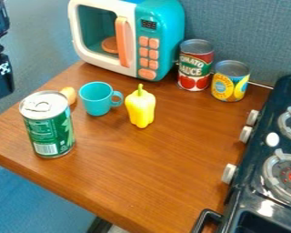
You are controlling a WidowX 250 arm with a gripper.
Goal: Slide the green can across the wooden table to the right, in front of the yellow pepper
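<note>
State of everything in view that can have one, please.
Green can, upright, top sealed
Gripper, raised at the left edge
Microwave, door looks shut
Tomato can, upright
Yellow can, upright
Cup, upright
Pepper, whole, stem on
Orange piece, partly hidden behind the green can
Stove, cannot tell whether on

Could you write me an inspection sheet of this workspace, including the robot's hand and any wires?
Surface: brown wood-look tabletop
Things nearest the gripper: green can, upright; teal cup; small orange-toned item, partly hidden behind the can
Other items: yellow pepper, standing stem up; red-labelled can and yellow-labelled can, both upright; toy microwave
Gripper: black gripper at the view's left edge; nothing seen held
Cables: pale line behind the yellow-labelled can, cord or trim unclear
Surroundings: black toy stove right; grey-blue partition behind
</note>
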